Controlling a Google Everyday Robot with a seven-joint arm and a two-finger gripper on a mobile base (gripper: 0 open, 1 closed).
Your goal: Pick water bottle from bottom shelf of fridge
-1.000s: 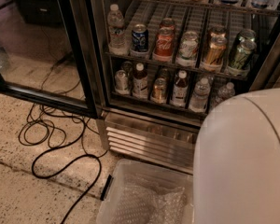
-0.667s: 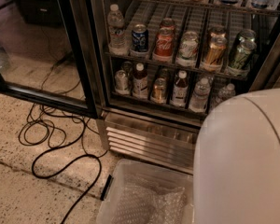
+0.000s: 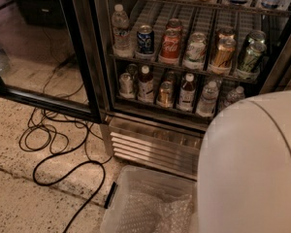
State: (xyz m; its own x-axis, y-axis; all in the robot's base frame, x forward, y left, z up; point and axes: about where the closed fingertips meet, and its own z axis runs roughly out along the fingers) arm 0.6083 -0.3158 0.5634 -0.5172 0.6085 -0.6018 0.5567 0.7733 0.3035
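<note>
I cannot see the end effector or tell its state. The arm housing (image 3: 252, 164) fills lower right. The water bottle (image 3: 208, 98) stands upright on the bottom shelf (image 3: 160, 108) of the fridge (image 3: 150, 147), door (image 3: 39, 100) open.

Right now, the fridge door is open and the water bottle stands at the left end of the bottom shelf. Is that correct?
Not quite. In the camera view the water bottle stands toward the right end of the bottom shelf, not the left; the fridge door is open. The gripper is not in view.
</note>
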